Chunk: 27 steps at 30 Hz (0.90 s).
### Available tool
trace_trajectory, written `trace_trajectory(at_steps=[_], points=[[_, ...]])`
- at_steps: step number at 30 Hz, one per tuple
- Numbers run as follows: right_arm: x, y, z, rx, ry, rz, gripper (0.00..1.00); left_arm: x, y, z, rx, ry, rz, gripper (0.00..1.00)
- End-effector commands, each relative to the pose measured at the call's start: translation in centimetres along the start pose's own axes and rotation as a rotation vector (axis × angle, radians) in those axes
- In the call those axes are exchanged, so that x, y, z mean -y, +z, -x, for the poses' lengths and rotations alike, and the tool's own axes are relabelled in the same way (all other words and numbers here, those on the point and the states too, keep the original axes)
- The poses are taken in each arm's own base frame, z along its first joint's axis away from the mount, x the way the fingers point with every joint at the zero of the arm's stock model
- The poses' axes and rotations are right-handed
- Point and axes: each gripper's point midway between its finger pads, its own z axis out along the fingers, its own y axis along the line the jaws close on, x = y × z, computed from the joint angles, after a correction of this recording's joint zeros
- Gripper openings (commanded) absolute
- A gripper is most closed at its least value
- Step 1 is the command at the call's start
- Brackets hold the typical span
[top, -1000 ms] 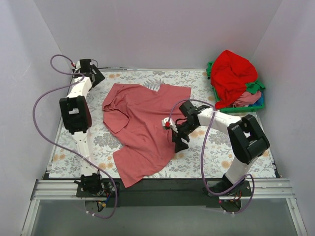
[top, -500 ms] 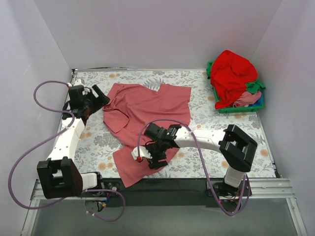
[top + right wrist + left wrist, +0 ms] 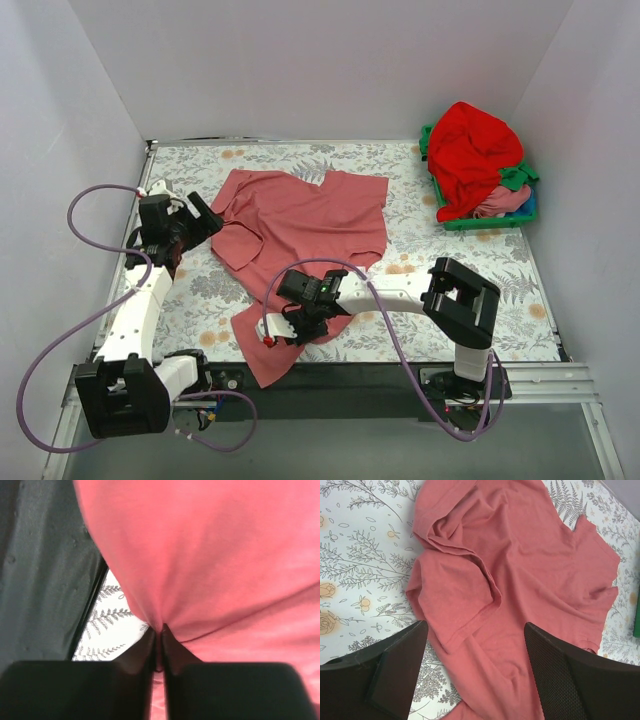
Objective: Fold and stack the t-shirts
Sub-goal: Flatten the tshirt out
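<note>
The rose-pink t-shirt (image 3: 305,235) lies unfolded and rumpled on the left-centre of the table (image 3: 470,275). Its neckline faces the far edge and its hem faces the near edge. The left sleeve is doubled over onto the body, with creases running from it. The near-left corner of the hem reaches the dark strip along the table's near edge.

The green basket (image 3: 478,224) stands at the far right corner, well apart from the spread shirt. A red t-shirt (image 3: 470,150) is heaped over it. A green t-shirt (image 3: 516,178) and a pink t-shirt (image 3: 497,201) show beneath the red one on the near-right side.

The left gripper (image 3: 205,215) is just beside the shirt's left edge, at the folded sleeve. Its jaws stand wide apart. In the left wrist view the sleeve lies between the two fingers (image 3: 400,665) and nothing is held. The tips are well above the cloth.

The right gripper (image 3: 283,328) is low over the hem area, near the table's front edge. In the right wrist view its fingers (image 3: 172,655) are pressed together on a pinched ridge of the pink fabric, and the cloth is drawn up taut from the pinch.
</note>
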Motion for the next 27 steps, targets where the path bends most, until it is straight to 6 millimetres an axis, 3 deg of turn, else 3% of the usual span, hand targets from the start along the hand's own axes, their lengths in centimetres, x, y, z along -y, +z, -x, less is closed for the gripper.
trace_trajectory(at_steps=[1, 3, 6, 9, 13, 14, 15, 16, 17, 19, 22, 23, 25, 27], points=[[-2.7, -0.1, -2.5, -0.098, 0.051, 0.097, 0.05, -0.2, -0.8, 0.0, 0.028, 0.018, -0.006, 0.76], [-4.2, -1.4, -2.7, -0.092, -0.011, 0.153, 0.01, 0.1, -1.0, -0.1, 0.03, 0.02, -0.018, 0.76], [-9.3, -4.4, -4.7, -0.133, -0.102, 0.359, 0.01, 0.6, -1.1, -0.4, 0.019, 0.025, -0.043, 0.76], [-14.0, -6.9, -7.3, -0.195, -0.071, 0.522, 0.01, 1.3, -0.8, -1.1, -0.017, 0.024, -0.089, 0.76], [-16.8, -8.2, -9.4, -0.225, -0.029, 0.562, 0.02, 3.7, -0.3, -4.0, -0.17, 0.016, -0.236, 0.73], [-16.9, -8.4, -9.4, -0.222, -0.025, 0.552, 0.08, 4.2, -0.3, -4.6, -0.199, 0.019, -0.262, 0.72], [-16.6, -8.8, -9.1, -0.207, -0.034, 0.515, 0.15, 5.1, -0.3, -5.4, -0.235, 0.033, -0.293, 0.69], [-16.2, -9.0, -8.7, -0.197, -0.024, 0.488, 0.34, 5.2, 0.0, -5.9, -0.262, 0.03, -0.299, 0.68], [-15.7, -9.4, -8.3, -0.18, -0.015, 0.461, 0.41, 7.1, -0.3, -7.6, -0.31, 0.074, -0.345, 0.68], [-13.7, -10.4, -7.0, -0.127, -0.012, 0.38, 0.49, 8.0, -0.2, -9.1, -0.36, 0.103, -0.341, 0.67], [-10.2, -12.3, -6.5, -0.025, 0.087, 0.28, 0.52, 8.9, -0.2, -11.7, -0.425, 0.156, -0.311, 0.63], [-8.0, -13.5, -6.7, 0.018, 0.133, 0.208, 0.52, 8.6, 0.1, -12.4, -0.431, 0.168, -0.272, 0.63], [-4.9, -14.7, -6.5, 0.093, 0.183, 0.103, 0.53, 7.7, 0.4, -12.8, -0.432, 0.155, -0.208, 0.61], [-1.0, -17.0, -7.8, 0.169, 0.329, -0.037, 0.54, 6.4, 1.1, -11.7, -0.362, 0.141, -0.105, 0.61]])
